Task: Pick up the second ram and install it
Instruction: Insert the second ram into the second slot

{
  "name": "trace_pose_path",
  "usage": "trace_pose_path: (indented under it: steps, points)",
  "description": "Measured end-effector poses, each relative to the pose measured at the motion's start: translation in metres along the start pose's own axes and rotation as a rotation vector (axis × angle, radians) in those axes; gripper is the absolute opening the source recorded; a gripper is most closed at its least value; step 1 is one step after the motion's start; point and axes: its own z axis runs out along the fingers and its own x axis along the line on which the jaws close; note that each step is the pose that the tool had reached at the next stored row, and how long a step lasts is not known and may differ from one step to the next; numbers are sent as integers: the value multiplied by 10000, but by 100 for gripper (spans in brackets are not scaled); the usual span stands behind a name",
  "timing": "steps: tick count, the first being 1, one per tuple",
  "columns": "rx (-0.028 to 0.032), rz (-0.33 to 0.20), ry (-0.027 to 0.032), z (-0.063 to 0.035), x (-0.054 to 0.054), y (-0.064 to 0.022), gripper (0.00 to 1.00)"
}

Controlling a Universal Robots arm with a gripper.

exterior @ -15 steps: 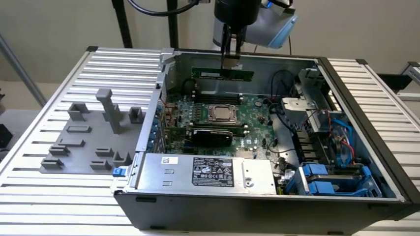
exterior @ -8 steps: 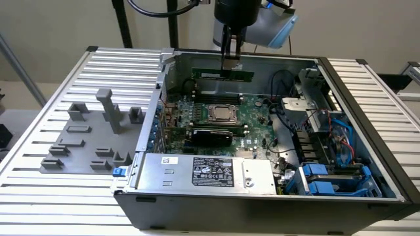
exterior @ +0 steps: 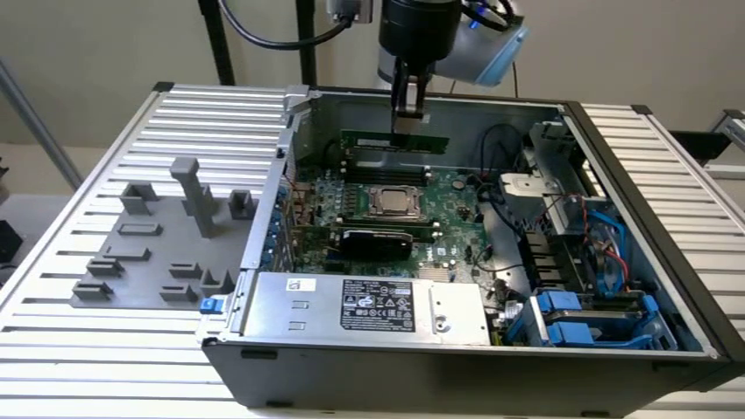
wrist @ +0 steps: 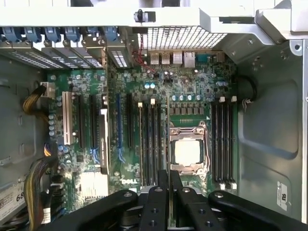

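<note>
Open case (exterior: pixel 466 377): fingers (exterior: pixel 406 103) clamp ram (exterior: pixel 370 138) (aloft).

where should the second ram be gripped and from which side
Take the second ram near the middle of its upper long edge, from straight above, clamping its two flat faces. It is a thin, long board standing on edge, so this leaves the lower edge free for a slot. The pincer holds it this way.

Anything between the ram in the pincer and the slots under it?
Nothing visible. The ram hangs in the shut pincer over the motherboard, and the black slots beside the CPU lie open from above, with no cable across them.
</note>
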Motion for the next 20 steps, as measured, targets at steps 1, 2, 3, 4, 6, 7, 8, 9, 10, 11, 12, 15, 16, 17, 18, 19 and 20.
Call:
trace_pose_path:
  steps: [1, 2, 3, 4, 6, 7, 8, 9, 10, 11, 12, 15, 16, 17, 18, 19, 20]
  points:
    - [2, 26, -2, 19, 1, 0, 0]
    - [2, 49, -1, 36, 2, -1, 0]
    - [4, 66, -3, 55, 3, -1, 0]
    - [5, 79, -4, 73, 4, -2, 0]
    - [5, 103, -3, 109, 5, -3, 0]
    - [6, 115, -4, 127, 6, -3, 0]
    - [7, 127, -4, 145, 7, -4, 0]
    - [8, 138, -5, 164, 8, -4, 0]
    - [8, 140, -6, 182, 9, -5, 0]
    - [7, 143, -4, 200, 10, -5, 0]
    - [8, 144, -4, 218, 11, -5, 0]
    - [8, 147, -5, 272, 13, -17, 0]
    - [8, 146, -6, 291, 13, -24, 0]
    - [8, 145, -5, 308, 14, -30, 0]
    - [8, 145, -4, 326, 15, -37, 0]
    - [7, 145, -4, 344, 15, -44, 0]
    - [8, 146, -4, 363, 16, -51, 0]
